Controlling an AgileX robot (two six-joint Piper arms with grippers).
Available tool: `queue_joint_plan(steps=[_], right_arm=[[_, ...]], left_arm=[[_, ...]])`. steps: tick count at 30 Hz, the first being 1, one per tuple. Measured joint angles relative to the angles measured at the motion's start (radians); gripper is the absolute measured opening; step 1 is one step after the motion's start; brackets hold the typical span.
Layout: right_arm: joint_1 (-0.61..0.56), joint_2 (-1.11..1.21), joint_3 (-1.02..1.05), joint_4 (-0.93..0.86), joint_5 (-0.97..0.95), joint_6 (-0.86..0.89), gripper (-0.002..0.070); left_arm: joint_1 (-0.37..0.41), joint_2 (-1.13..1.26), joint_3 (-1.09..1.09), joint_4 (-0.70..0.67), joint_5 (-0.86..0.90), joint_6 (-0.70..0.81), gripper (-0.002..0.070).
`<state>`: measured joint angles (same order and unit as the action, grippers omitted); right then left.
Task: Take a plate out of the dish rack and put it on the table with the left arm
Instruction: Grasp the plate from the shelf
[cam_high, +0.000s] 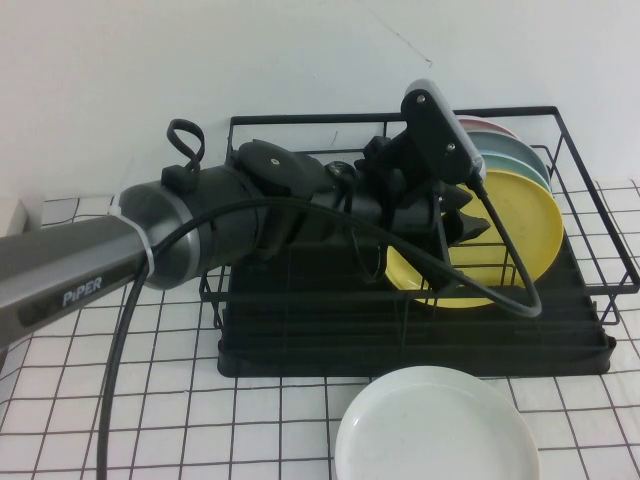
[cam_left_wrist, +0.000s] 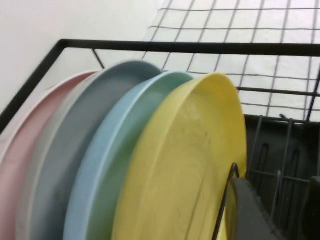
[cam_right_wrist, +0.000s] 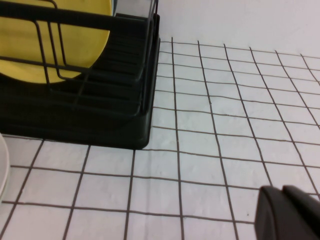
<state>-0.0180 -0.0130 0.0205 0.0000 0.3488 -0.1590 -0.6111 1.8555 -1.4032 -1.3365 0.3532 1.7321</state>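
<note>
The yellow plate (cam_high: 510, 235) stands on edge at the front of a row of plates in the black dish rack (cam_high: 400, 350). My left arm (cam_high: 100, 260) reaches into the rack from the left. My left gripper (cam_high: 455, 215) is open right in front of the yellow plate's face, holding nothing. In the left wrist view the yellow plate (cam_left_wrist: 185, 165) fills the middle. One finger (cam_left_wrist: 250, 210) sits beside the plate by a rack wire, the other at the frame's edge. My right gripper (cam_right_wrist: 281, 192) is shut and empty, well above the table (cam_right_wrist: 210, 150) beside the rack (cam_right_wrist: 100, 120).
Behind the yellow plate stand a light blue plate (cam_left_wrist: 110, 160), a grey-blue plate (cam_left_wrist: 65, 150) and a pink plate (cam_left_wrist: 20, 150). A white plate (cam_high: 435, 425) lies flat on the gridded table (cam_high: 150, 400) in front of the rack. A white wall is behind.
</note>
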Motion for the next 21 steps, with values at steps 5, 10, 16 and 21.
queue_joint_plan(steps=[5,10,16,21], right_arm=[[0.000,0.000,0.000,0.000,0.000,0.000,-0.0004],[0.000,0.000,0.000,0.000,0.000,0.000,-0.0004],[0.000,0.000,0.000,0.000,0.000,0.000,-0.0004],[0.000,0.000,0.000,0.000,0.000,0.000,-0.0004]], left_arm=[[0.000,0.000,0.000,0.000,-0.029,0.028,0.0200],[0.000,0.000,0.000,-0.004,-0.134,0.070,0.0221],[0.000,0.000,0.000,-0.010,-0.147,0.099,0.0238],[0.000,0.000,0.000,-0.016,-0.185,0.145,0.0284]])
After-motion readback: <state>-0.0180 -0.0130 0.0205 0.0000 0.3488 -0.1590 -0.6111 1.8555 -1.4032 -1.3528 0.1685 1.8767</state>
